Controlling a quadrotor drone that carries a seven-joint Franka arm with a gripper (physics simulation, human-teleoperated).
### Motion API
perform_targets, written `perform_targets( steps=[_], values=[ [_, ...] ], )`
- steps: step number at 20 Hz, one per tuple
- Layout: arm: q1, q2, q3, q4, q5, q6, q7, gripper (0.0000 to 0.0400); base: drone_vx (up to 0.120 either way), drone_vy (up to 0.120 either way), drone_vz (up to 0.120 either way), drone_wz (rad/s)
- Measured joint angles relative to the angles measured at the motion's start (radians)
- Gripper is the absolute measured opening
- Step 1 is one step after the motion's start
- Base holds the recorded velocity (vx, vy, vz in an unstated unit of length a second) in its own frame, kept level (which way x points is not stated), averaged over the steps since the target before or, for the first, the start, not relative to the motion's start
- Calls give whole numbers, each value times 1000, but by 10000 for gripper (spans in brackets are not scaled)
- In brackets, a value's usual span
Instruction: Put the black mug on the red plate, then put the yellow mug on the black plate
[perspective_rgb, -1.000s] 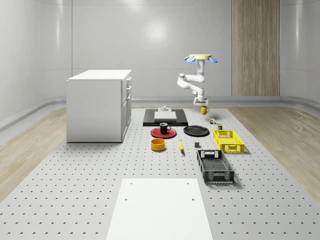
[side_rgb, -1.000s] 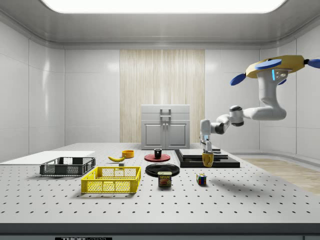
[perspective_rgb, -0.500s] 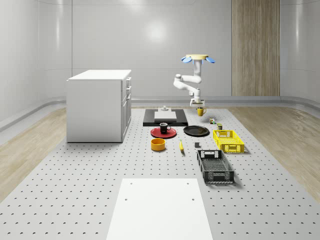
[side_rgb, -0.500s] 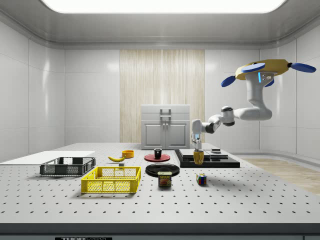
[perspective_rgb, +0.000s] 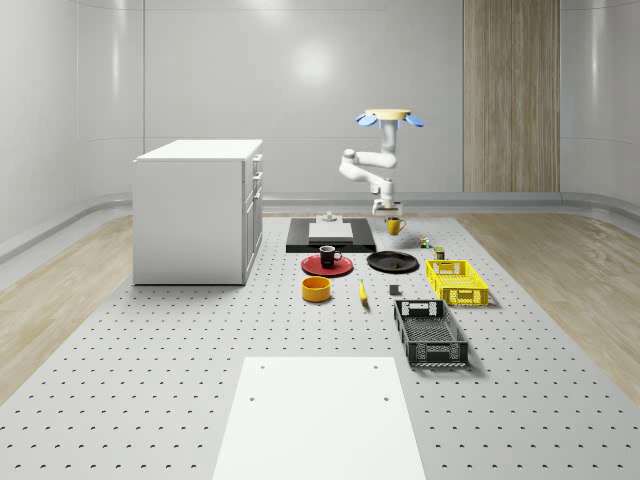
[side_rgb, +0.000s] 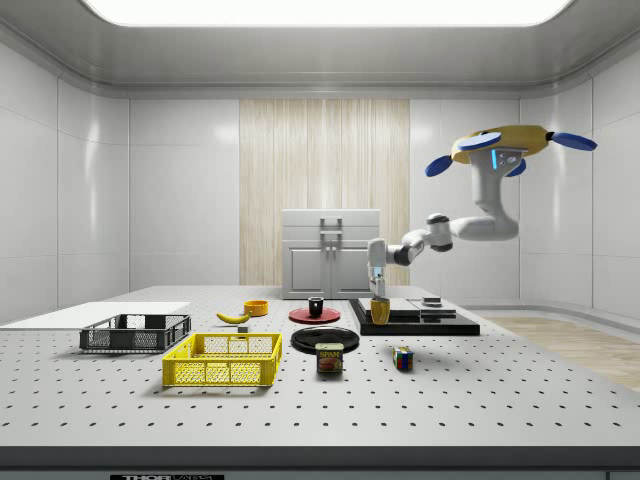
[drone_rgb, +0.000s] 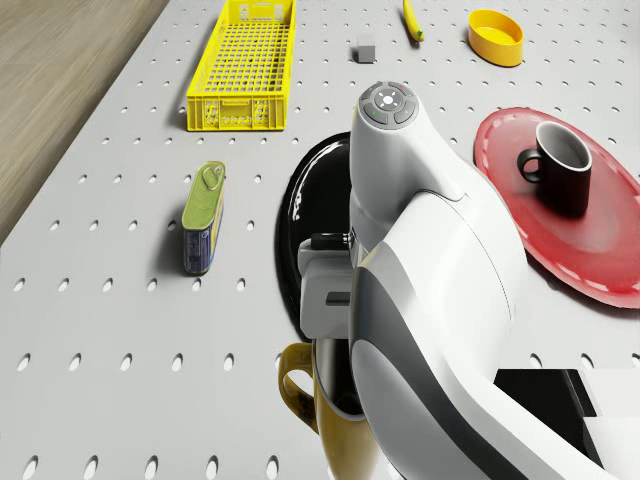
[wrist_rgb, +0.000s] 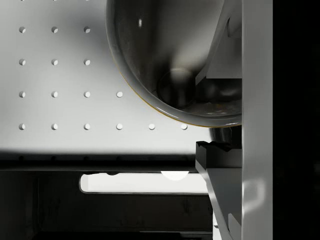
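While the drone (side_rgb: 500, 148) hovers above the desk (perspective_rgb: 150, 360), its gripper (side_rgb: 379, 296) holds the yellow mug (side_rgb: 380, 311) just beside the black plate (perspective_rgb: 392, 262); the black mug (perspective_rgb: 327, 256) sits on the red plate (perspective_rgb: 312, 266).

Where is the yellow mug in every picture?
Whole-scene view: yellow mug hangs in the tool, just behind the black plate.
Side view: mug right of the plate.
Drone view: mug under the arm, beside the plate.
Wrist view: mug's inside.
Shared landmark: the black plate.
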Motion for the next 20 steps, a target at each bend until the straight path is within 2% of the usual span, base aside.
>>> perform_targets(
  steps=[3,10,15,17,20],
  values=[
    [0,0,0,0,0,0,0,110,120,-107,0,0],
    [0,0,0,0,0,0,0,110,120,0,0,0],
    [0,0,0,0,0,0,0,110,120,0,-120,0],
    [0,0,0,0,0,0,0,110,120,-120,-20,0],
    [0,0,0,0,0,0,0,110,120,0,0,0]
  ],
)
